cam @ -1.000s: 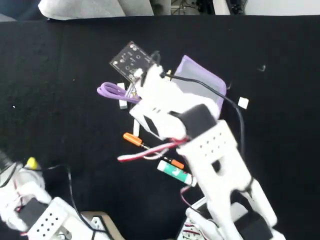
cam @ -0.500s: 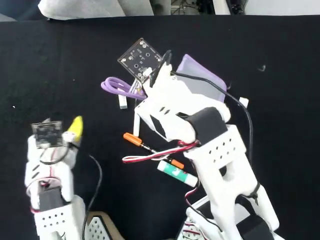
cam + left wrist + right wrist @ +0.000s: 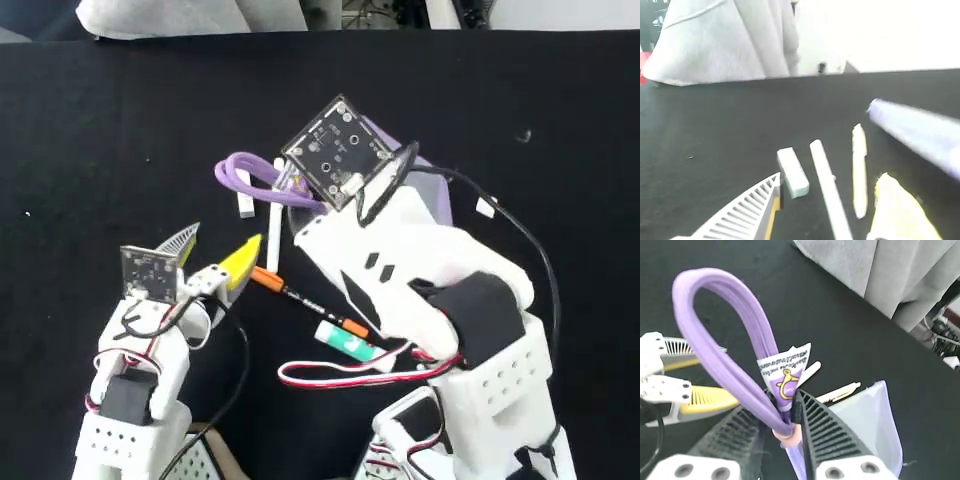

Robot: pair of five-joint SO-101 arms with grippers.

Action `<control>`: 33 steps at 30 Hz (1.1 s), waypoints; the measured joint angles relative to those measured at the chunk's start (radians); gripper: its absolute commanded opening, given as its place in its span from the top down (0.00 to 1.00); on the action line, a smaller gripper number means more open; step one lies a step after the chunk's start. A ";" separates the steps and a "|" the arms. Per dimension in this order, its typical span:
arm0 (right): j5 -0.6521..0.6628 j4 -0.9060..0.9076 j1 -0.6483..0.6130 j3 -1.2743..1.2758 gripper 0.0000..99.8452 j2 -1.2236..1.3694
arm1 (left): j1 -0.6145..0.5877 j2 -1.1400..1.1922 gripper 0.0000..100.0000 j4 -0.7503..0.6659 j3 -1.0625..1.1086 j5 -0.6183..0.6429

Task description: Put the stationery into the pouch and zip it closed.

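The right end effector (image 3: 785,407) is clamped on the thick purple loop strap (image 3: 722,335) of the soft purple cloth pouch (image 3: 871,415). The loop stands up from its grip. The pouch lies on the black worktop (image 3: 90,130), partly under that arm.

The left end effector (image 3: 226,238) has its white finger and its yellow finger wide apart, with nothing between them.

I think the left arm picks something up next, because it is nearer to the loose things. The long orange and black pen (image 3: 300,297) has its orange cap just beside the yellow finger. Its long side slants away from the left end effector, toward the foot of the right arm. The thin white stick (image 3: 273,235) lies just ahead of the open fingers, and its long side points toward the purple loop.

Here is the count:
- one pouch
- one orange and black pen
- one white stick
- one cream stick (image 3: 858,170)
- one small white block (image 3: 792,171)
- one green and white tube (image 3: 348,342)
- one tiny white bit (image 3: 486,207) on the far side of the pouch

All of the small things lie outside the pouch.
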 measured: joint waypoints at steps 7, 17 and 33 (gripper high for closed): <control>0.000 0.017 0.000 0.000 0.99 0.000 | 0.133 0.000 0.70 0.000 -0.021 0.026; 0.000 0.003 0.000 0.055 0.99 0.000 | 0.187 -0.005 0.70 0.069 -0.158 0.026; 0.000 0.002 0.000 0.055 0.99 0.000 | 0.282 0.000 0.70 0.072 -0.052 -0.114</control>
